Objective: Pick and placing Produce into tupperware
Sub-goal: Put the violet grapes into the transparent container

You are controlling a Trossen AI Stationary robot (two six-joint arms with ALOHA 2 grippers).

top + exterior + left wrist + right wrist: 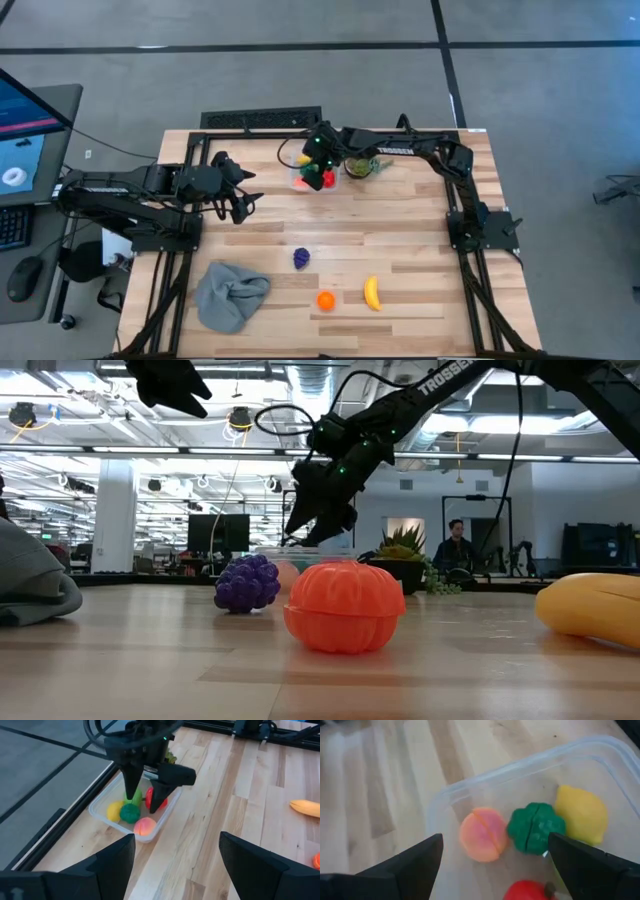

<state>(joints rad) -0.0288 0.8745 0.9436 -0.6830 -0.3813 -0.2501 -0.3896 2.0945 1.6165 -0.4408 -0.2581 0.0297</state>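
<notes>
The clear tupperware (308, 180) (100, 812) sits on the far middle of the table. In it lie a yellow lemon (581, 814), a green piece (536, 828), a peach (482, 835) and a red piece (530, 891). My right gripper (145, 802) (320, 165) hangs open over the container, fingers slanting down, one on each side of the peach and the green piece; I see no touch. My left gripper (240, 205) (175, 855) waits open above the table's left part. On the near table rest purple grapes (302, 258), an orange fruit (325, 300) and a banana (372, 293).
A small potted plant (360, 165) stands just right of the tupperware, close to my right arm. A crumpled grey cloth (230, 293) lies at the near left. Bare wood lies between the container and the loose fruit (345, 605).
</notes>
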